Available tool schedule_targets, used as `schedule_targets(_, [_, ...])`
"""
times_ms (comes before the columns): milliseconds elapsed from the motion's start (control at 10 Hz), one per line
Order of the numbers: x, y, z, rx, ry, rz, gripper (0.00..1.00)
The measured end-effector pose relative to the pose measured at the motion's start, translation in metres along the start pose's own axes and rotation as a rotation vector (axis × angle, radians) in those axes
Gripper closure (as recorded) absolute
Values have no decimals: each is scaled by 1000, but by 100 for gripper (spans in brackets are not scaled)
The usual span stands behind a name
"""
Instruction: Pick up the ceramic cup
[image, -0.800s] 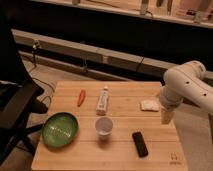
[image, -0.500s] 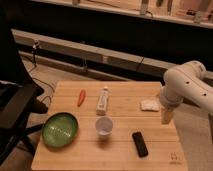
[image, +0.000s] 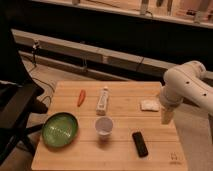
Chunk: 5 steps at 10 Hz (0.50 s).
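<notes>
Dim workroom, with a dark wall and a long pale ledge running behind a wooden tabletop (image: 125, 112) whose front left corner is cut off by the bottom of the view. At the left, a black chair (image: 17, 107) is only partly in view and merges with the shadows. The white arm (image: 187, 85) comes in from the right border, so its base is out of sight.

The gripper (image: 166, 119) hangs off the arm over the right edge of the tabletop, pointing down. The claw stands wide with nothing in it, though the fingers read as one pale shape and are hard to tell apart.

Beside it lies a small white crumpled thing (image: 149, 104), too blurred to name. A flat black object (image: 140, 143) lies near the front edge, an orange item (image: 81, 97) toward the back left, and a white tube (image: 103, 99) lies near the middle of the top with one end toward the back edge.

Compared with the view half a second back, nothing has shifted: the arm hangs in the same spot and every object lies as it did.

The ceramic cup (image: 104, 126) stands upright near the middle of the tabletop, a little toward the front edge. Its mouth faces up and its axis is vertical. It sits between the green plate (image: 60, 129) and the black object, just in front of the tube's near end and well apart from the gripper.
</notes>
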Motion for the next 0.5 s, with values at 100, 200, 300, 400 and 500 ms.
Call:
schedule_targets(100, [0,0,0,0,0,0,20])
schedule_targets(200, [0,0,0,0,0,0,20])
schedule_targets(300, [0,0,0,0,0,0,20])
schedule_targets(400, [0,0,0,0,0,0,20])
schedule_targets(500, [0,1,1,-2,-1,0,20])
